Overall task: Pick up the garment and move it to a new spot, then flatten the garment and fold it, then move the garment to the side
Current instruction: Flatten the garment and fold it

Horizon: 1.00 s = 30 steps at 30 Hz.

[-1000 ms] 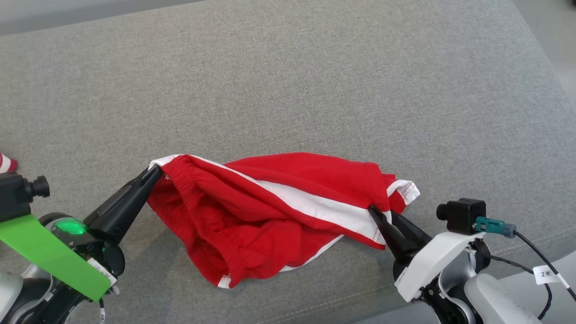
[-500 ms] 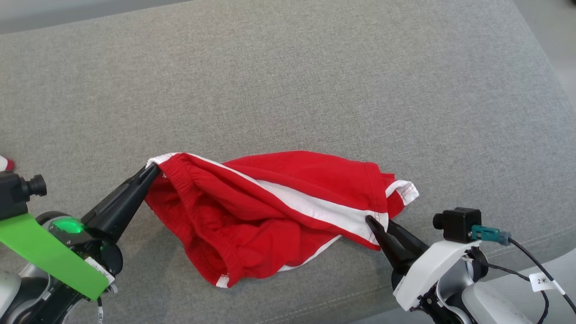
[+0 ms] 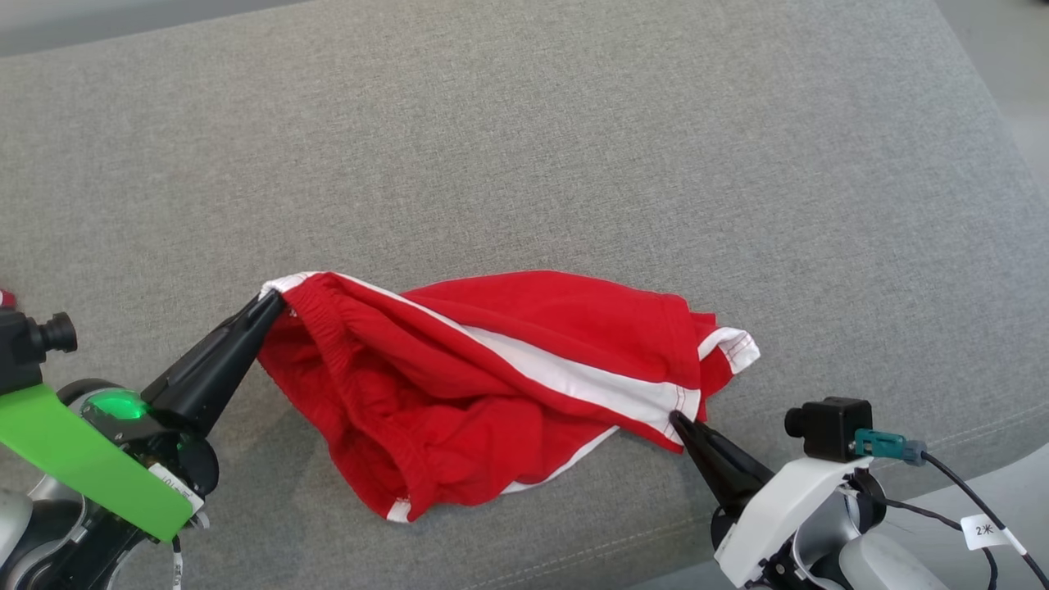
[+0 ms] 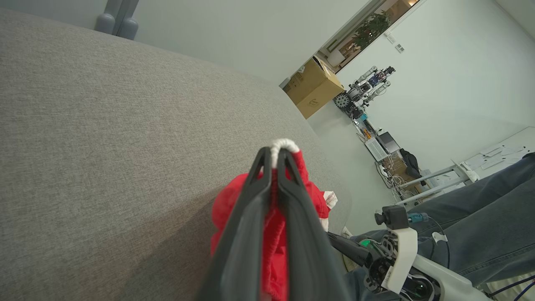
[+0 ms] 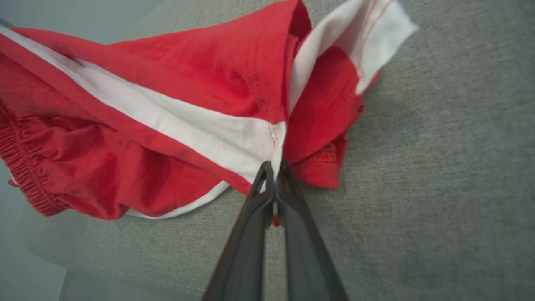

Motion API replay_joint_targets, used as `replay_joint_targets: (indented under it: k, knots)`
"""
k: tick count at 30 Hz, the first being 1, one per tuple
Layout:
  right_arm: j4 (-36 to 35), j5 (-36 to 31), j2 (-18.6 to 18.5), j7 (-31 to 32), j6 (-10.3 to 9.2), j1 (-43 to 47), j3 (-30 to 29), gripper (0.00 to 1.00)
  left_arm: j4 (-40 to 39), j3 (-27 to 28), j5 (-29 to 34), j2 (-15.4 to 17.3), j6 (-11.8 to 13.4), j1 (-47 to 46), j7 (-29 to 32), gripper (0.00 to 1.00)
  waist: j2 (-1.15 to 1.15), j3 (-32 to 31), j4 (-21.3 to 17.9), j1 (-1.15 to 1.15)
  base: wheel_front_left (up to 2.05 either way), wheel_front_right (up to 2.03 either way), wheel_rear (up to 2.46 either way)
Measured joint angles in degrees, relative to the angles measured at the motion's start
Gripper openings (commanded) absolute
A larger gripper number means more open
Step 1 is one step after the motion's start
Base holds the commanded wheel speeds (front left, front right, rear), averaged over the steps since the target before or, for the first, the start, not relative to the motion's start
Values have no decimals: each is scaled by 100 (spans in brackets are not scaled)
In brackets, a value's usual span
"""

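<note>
The garment [image 3: 492, 385] is a pair of red shorts with a white side stripe, bunched up on the grey cushion [image 3: 524, 147] toward its near edge. My left gripper [image 3: 270, 301] is shut on the white end of the elastic waistband at the garment's left; in the left wrist view the fingers [image 4: 292, 196] pinch red and white cloth [image 4: 284, 146]. My right gripper [image 3: 678, 419] is shut on the white-striped leg hem at the right; the right wrist view shows the garment [image 5: 175, 125] with that hem pinched at the tips of the right gripper [image 5: 273, 167].
The grey cushion stretches far beyond the garment, with its front seam [image 3: 574, 549] close below. Grey floor [image 3: 1024, 65] lies past the right edge. In the left wrist view a person's legs in jeans [image 4: 480, 209] stand near my right arm [image 4: 397, 255], with a cardboard box [image 4: 313, 85] behind.
My right gripper has closed on the leg hem; a second ago its fingers stood apart around it. My left gripper and the garment have shifted slightly left and toward the far edge, my right gripper toward the near edge.
</note>
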Motion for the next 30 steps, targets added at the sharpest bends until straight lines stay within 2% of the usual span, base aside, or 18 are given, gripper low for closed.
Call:
replay_joint_targets:
  k: [1, 9, 13, 18, 25, 30]
  knots:
    - [-1, 0, 0, 0, 0, 0, 9, 0, 0, 0, 0, 2, 0, -8, 0, 0, 0, 3, -4, 0, 0, 0, 0]
    - [-132, -11, -13, -2, 53, -8, 24, 0, -3, -9, 0, 3, 0, -24, -9, 0, 0, -4, 0, 0, 0, 0, 0]
    - [-483, 104, 2, -79, 174, -93, -78, 0, -16, 32, 0, 36, -1, -50, -67, 0, 0, -27, 17, 0, 0, 0, 0]
    - [-1071, 480, -57, -153, 305, -447, -481, 0, -204, 221, -1, 130, -1, -428, -126, 0, 0, -132, 51, 0, 0, 0, 0]
    - [-1880, 983, -483, -191, 341, -870, -1329, 0, -578, 271, -164, 333, -1, -766, 35, 0, 0, -373, 103, 0, 0, 0, 0]
    - [-2185, 1605, -621, 98, 355, -797, -1475, 0, -1057, 177, -579, 330, -1, -840, 182, 0, 0, -575, 123, 0, 0, 0, 0]
